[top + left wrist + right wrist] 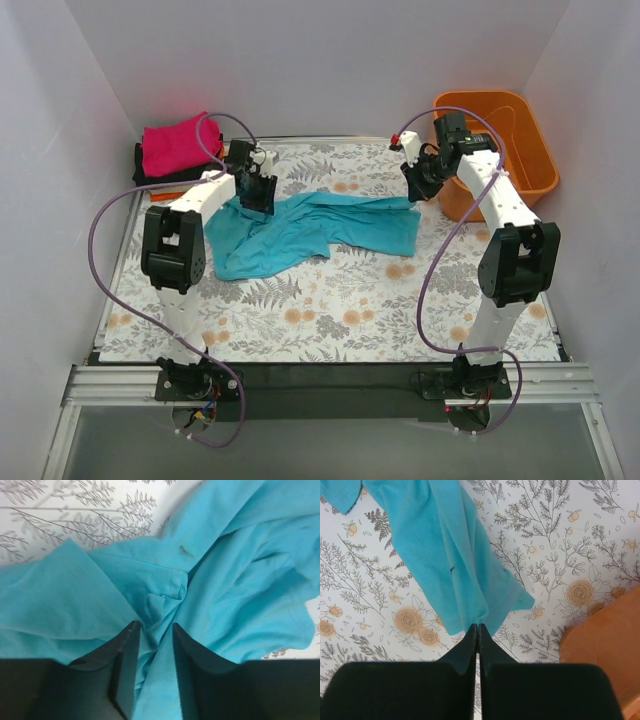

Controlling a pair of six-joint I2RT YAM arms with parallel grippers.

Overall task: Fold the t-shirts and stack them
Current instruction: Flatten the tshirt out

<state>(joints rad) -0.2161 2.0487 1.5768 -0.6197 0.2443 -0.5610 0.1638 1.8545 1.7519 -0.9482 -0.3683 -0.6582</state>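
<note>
The teal t-shirt lies crumpled and stretched out across the middle of the floral table. My left gripper is at its left end. In the left wrist view the jaws are partly open at a bunch of the teal cloth, and the folds run into the gap. My right gripper is at the shirt's right end. In the right wrist view its jaws are pinched together on the shirt's edge. A folded magenta-pink shirt lies on a black one at the back left corner.
The orange plastic basket stands at the back right, just beside my right arm. Its corner also shows in the right wrist view. White walls close in the table on three sides. The floral mat shows bare in front of the shirt.
</note>
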